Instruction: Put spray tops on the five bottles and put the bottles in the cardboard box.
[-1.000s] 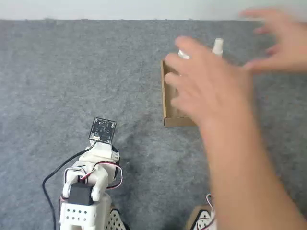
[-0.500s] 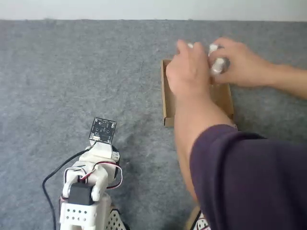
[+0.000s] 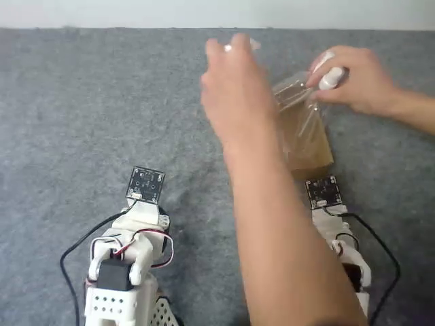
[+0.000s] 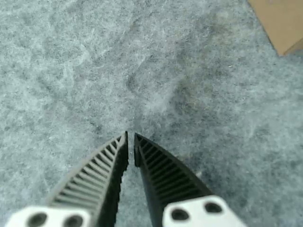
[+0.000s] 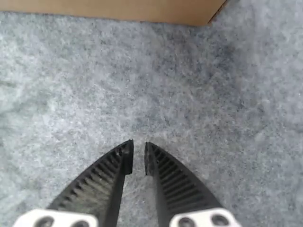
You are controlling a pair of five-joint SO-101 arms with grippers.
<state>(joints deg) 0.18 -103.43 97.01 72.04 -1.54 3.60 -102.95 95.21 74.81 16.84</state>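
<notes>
**Left claw** point(image 4: 131, 137): short of the box point(image 4: 281, 23) and off its left side, over bare mat point(image 4: 71, 56). Jaws are closed to a hairline and hold nothing.

**Right claw** point(image 5: 138, 144): just short of the box's near wall. Jaws are all but closed, with a thin slit between them, and hold nothing.

**Box:** brown cardboard, open-topped, beyond both arms. A forearm crosses its left half and hides it.

**Bottles** point(image 3: 297, 96): clear plastic, bunched and tilted over the box's far end. A hand point(image 3: 363, 85) coming in from the box's right side grips them, with a white spray top point(image 3: 331, 78) in its fingers. The count is not readable, and I cannot tell whether they rest on the box floor. The other hand point(image 3: 234, 92) is raised off the box's far-left corner with something small and white at its fingertips.

**Handling, as judged:** the bottles look empty, so they should be light, thin-walled and apt to dent or skid under a hard pinch. They would tip easily. The best hold is across the body below the shoulder, or at the stiffer neck.

**Change:** half a second ago both hands were bunched together over the box's far end. They have since parted, one drawn off leftward. The sleeve that covered the right arm is gone. The left arm has not shifted.
</notes>
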